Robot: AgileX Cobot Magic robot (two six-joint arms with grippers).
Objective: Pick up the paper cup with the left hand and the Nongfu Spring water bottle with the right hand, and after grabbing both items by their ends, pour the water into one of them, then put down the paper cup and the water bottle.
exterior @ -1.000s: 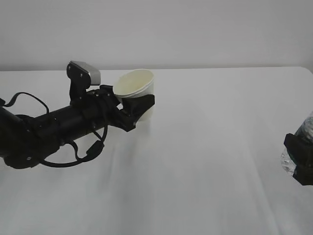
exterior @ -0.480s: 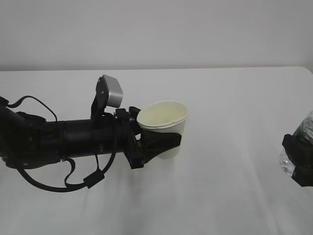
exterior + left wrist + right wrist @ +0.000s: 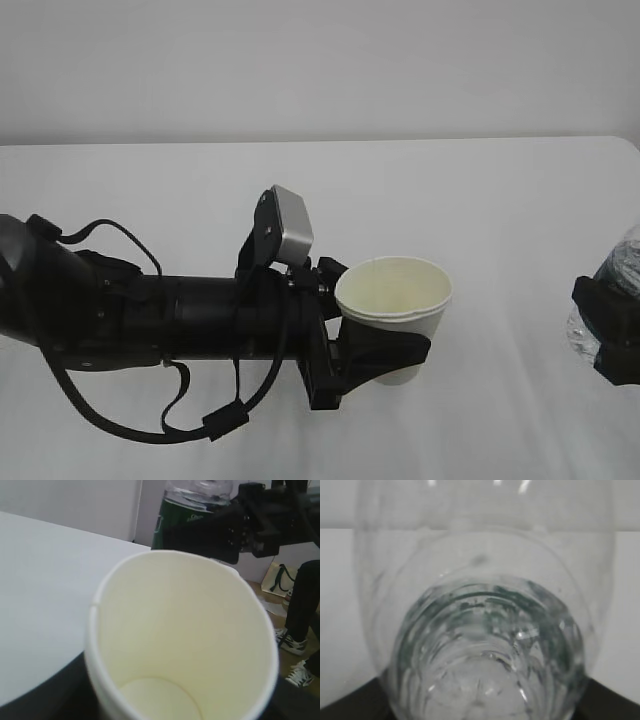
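White tabletop (image 3: 480,200): the left hand (image 3: 375,355) clamps the paper cup (image 3: 395,310) mid-table; the right hand (image 3: 610,335) grips the Nongfu Spring water bottle (image 3: 197,500) at the right edge. Next, you tilt the bottle over the cup.

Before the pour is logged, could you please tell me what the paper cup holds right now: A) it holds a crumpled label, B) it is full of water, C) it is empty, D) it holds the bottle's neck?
C: the left wrist view looks straight into the paper cup and shows only its bare cream wall and dry bottom.
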